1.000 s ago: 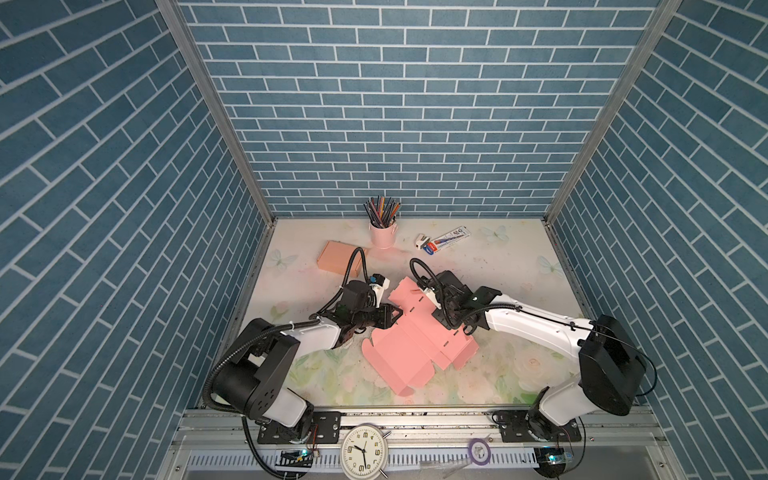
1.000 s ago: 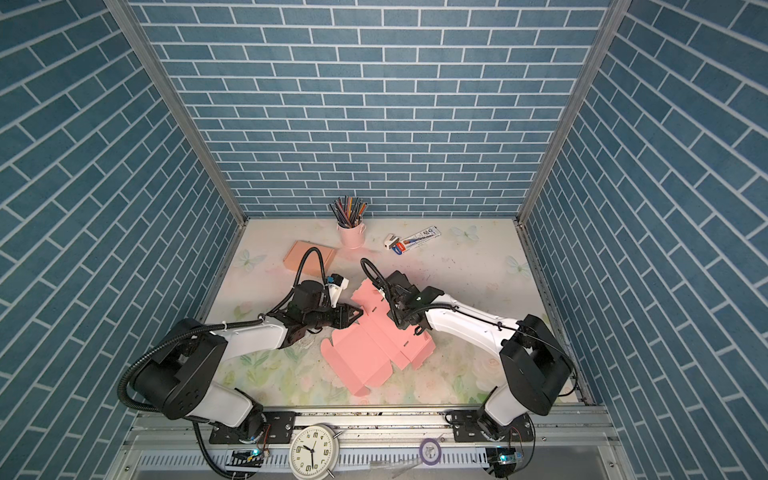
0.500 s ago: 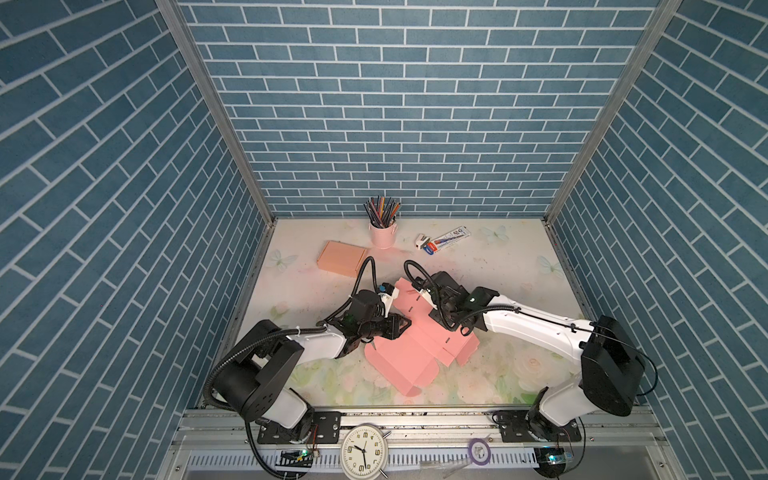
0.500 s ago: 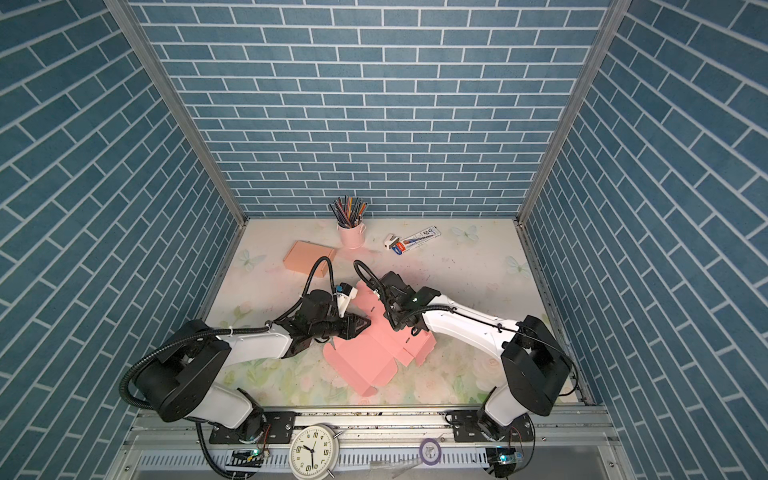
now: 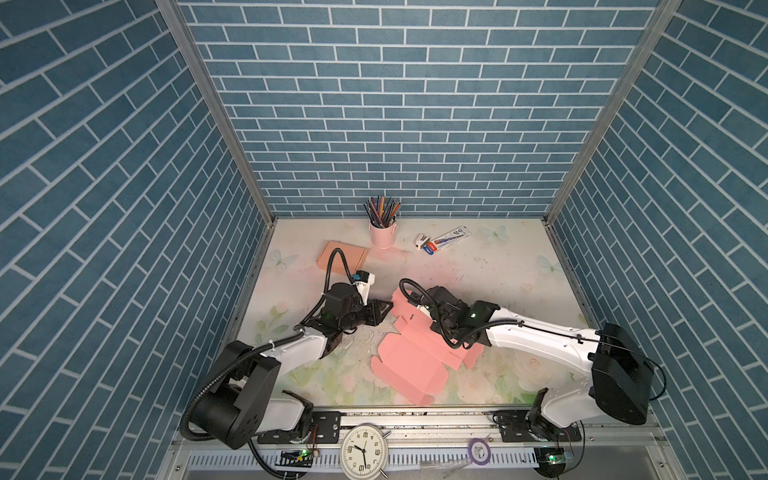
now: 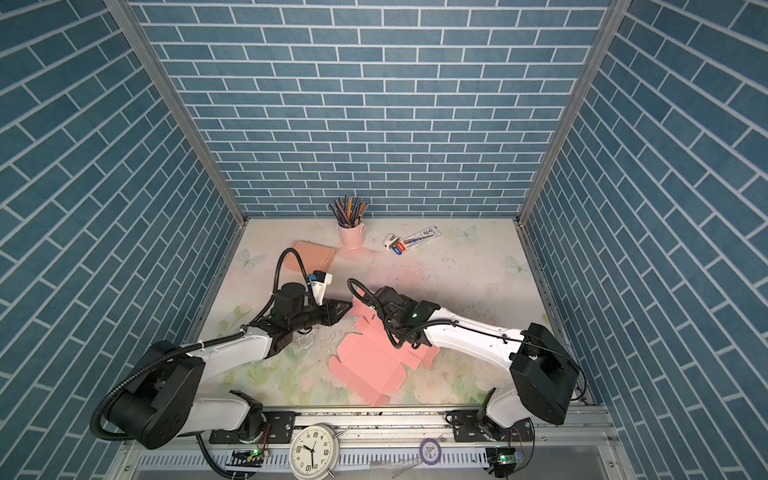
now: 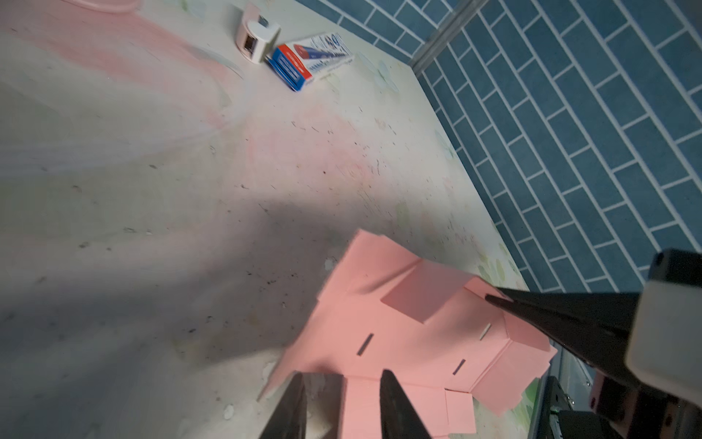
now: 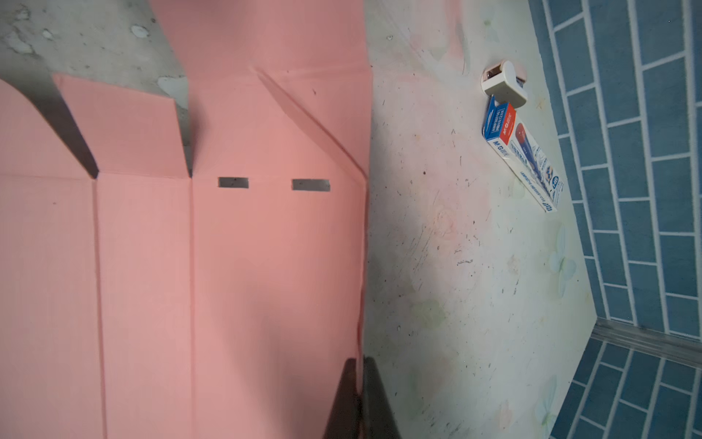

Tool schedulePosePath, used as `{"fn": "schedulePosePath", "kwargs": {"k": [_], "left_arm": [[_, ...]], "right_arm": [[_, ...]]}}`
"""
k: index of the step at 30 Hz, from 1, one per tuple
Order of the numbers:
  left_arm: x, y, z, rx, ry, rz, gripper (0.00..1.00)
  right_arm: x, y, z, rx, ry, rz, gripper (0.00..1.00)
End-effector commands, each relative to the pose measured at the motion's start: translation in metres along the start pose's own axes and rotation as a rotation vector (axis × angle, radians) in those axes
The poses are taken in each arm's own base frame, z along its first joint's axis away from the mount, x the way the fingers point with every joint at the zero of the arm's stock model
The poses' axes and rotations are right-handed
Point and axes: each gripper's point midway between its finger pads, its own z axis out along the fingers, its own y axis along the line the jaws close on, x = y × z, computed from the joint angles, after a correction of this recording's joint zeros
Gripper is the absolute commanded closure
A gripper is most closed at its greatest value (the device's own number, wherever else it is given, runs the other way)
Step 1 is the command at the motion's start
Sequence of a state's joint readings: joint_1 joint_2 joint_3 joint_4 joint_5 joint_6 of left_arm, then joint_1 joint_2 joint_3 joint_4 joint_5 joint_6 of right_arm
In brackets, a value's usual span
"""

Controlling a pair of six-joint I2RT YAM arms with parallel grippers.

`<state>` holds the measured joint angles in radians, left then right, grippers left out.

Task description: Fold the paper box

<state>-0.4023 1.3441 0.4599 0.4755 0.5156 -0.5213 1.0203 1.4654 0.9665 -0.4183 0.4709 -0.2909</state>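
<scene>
The paper box [image 5: 411, 361] is a flat pink die-cut sheet with flaps and slots, lying mid-table in both top views [image 6: 370, 361]. My right gripper [image 8: 360, 380] is shut on one long edge of the sheet [image 8: 228, 266], lifting that edge slightly. Its black tip [image 7: 490, 299] also shows in the left wrist view, above the sheet [image 7: 399, 342]. My left gripper [image 7: 343, 380] is open at the sheet's far-left corner [image 5: 388, 306], its fingers apart with a small pink flap lying between them and not pinched.
A pink pencil cup [image 5: 383, 235] stands at the back. A folded tan box [image 5: 343, 257] lies behind the left arm. A pencil sharpener and pen carton [image 5: 442, 241] lie back right. A clock [image 5: 364, 453] and a tape roll [image 5: 480, 451] sit on the front rail.
My left gripper pushed in over the sheet's left side, then shifted toward the far-left flap, its jaws narrowing. The right gripper kept its hold on the sheet's edge.
</scene>
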Motion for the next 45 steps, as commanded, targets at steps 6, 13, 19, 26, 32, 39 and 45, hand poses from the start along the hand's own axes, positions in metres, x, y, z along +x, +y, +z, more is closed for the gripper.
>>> {"fn": "schedulePosePath", "kwargs": {"k": [6,13,19,26,32,39,45], "left_arm": [[-0.036,0.05,-0.01,-0.101,-0.096,-0.082,0.67],[-0.032,0.05,0.016,-0.057,-0.047,-0.067,0.67],[-0.021,0.032,0.031,0.004,-0.007,-0.01,0.67],[-0.004,0.02,0.032,0.037,0.023,0.03,0.66],[0.009,0.009,0.029,0.062,0.038,0.037,0.66],[0.029,0.001,0.021,0.072,0.061,0.038,0.66],[0.044,-0.002,0.013,0.086,0.062,0.045,0.66]], "right_arm": [[-0.016,-0.008,-0.012,0.136,-0.058,-0.182,1.0],[-0.027,-0.013,-0.009,0.194,-0.076,-0.29,1.0],[-0.032,-0.007,0.0,0.195,-0.092,-0.363,1.0],[-0.029,-0.006,0.01,0.193,-0.074,-0.407,1.0],[-0.026,-0.007,0.013,0.227,-0.056,-0.444,1.0],[-0.027,-0.003,0.012,0.262,-0.066,-0.481,1.0],[-0.027,0.001,0.01,0.291,-0.07,-0.518,1.0]]}}
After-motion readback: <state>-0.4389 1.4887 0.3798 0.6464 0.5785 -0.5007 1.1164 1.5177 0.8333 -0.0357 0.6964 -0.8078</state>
